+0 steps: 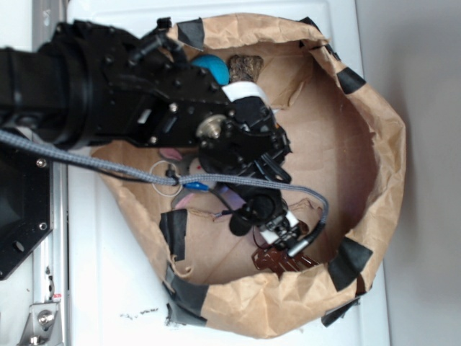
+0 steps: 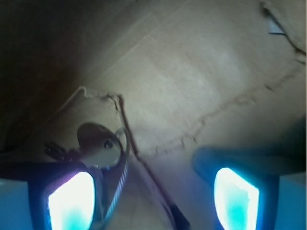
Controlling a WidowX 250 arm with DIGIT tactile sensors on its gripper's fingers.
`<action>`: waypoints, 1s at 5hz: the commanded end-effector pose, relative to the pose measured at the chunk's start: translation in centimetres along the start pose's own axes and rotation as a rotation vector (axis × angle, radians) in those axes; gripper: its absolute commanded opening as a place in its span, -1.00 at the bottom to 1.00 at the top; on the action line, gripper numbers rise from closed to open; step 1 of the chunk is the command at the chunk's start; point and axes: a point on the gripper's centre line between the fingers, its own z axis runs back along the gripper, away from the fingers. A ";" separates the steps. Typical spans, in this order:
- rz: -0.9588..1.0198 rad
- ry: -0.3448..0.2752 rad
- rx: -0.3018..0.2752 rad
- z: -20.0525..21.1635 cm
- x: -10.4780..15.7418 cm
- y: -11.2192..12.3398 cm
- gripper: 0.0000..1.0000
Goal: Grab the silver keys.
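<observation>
Exterior view, left to right: black arm enters from the left over the white surface (image 1: pixel 108 288), a grey braided cable (image 1: pixel 108 164) trailing along it, and reaches into a brown paper bag (image 1: pixel 382 144) whose torn rim is patched with black tape (image 1: pixel 173 234). A pale wire-like loop (image 1: pixel 166 178) lies near the bag's left wall, a teal ball (image 1: pixel 212 66) and a brownish lump (image 1: pixel 246 67) sit at the far side, partly hidden by the arm. The hand (image 1: pixel 288 232) is low over the bag floor, with the silver keys (image 1: pixel 277 259) just beside and partly under its tips, near the bag's lower wall. Wrist view: the left finger (image 2: pixel 72 201) and right finger (image 2: pixel 237 199) stand well apart with nothing between them, so the hand is wide open and empty; the keys (image 2: pixel 100 143) lie by the left finger rather than centred, ring arcing toward the gap. Judgement: shift the hand toward the left-finger side so the bunch sits midway, descend until the tips nearly touch the paper, then close slowly; flat keys may slide or splay, and the ring alone is a poor hold. The creased, torn paper floor could catch a fingertip. Room: bag wall close behind the keys limits travel that way; open floor elsewhere.
</observation>
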 end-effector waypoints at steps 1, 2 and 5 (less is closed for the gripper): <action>0.016 0.094 -0.104 -0.1 -2.4 -0.4 -1.00; 0.018 0.080 -0.092 -0.8 -3.0 0.3 -1.00; 0.034 0.015 -0.079 -1.1 -4.3 1.6 -1.00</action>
